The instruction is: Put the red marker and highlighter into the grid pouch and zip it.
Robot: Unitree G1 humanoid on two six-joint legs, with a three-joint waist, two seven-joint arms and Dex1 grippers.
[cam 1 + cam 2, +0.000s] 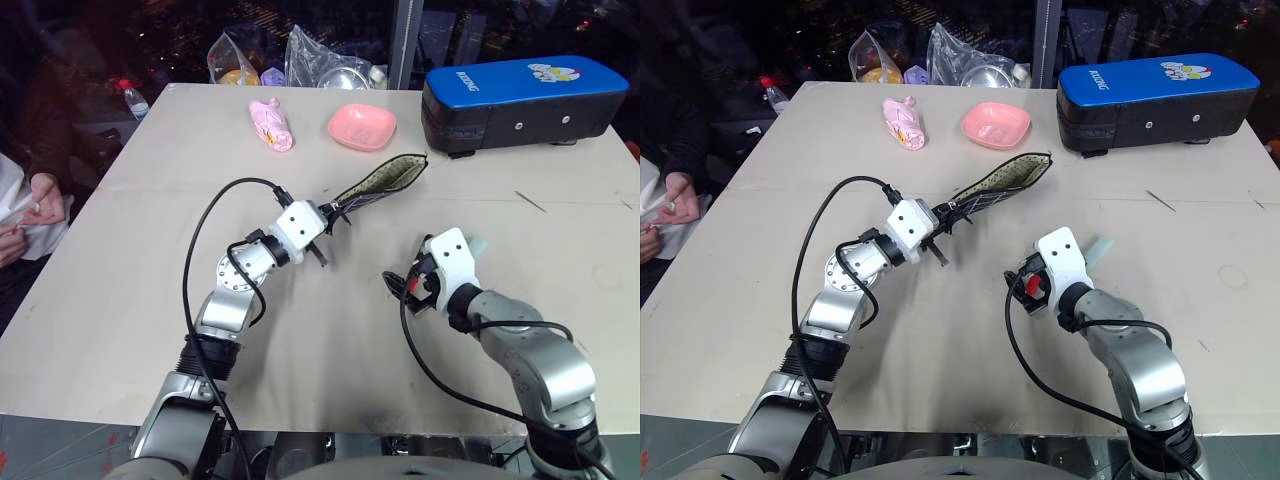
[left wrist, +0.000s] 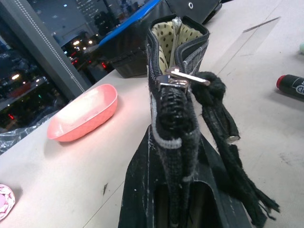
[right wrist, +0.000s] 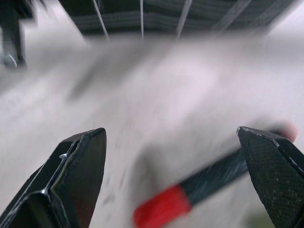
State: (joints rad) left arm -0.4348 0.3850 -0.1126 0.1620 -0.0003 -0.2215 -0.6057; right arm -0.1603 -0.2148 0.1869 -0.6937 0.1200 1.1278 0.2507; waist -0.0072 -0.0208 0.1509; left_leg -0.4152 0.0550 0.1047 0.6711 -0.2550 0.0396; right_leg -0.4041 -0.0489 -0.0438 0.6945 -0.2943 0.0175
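You have a wide pale table [image 1: 130, 300] in front of you, with a big black case with a blue top [image 1: 525, 100] at its far right edge. Near the far middle sit a pink dish [image 1: 362, 126] and, left of it, a small pink wrapped bundle [image 1: 272, 124]; clear plastic bags [image 1: 325, 60] lie behind them. A person's hand [image 1: 45, 195] shows at the left edge of the table.

The grid pouch [image 1: 385, 180] is held up off the table near the centre, tilted, its free end pointing toward the big case. It is black fabric with thin white grid lines, and its mouth gapes so you can see a tan lining with dark dots. In the left wrist view the zipper pull [image 2: 183, 78] sits part way along the teeth, and a frayed black cord [image 2: 223, 133] hangs beside it.

Your left gripper [image 1: 322, 222] is pressed together, pinching the near end of the pouch.

Your right gripper [image 3: 175, 185] is spread wide, holding nothing, low over the table to the right of the pouch.

The red marker [image 3: 190, 194] lies on the table between those fingers: a slim black barrel with a red end.

The highlighter [image 1: 1102, 246] shows as a pale stub just behind your right wrist, on the table.
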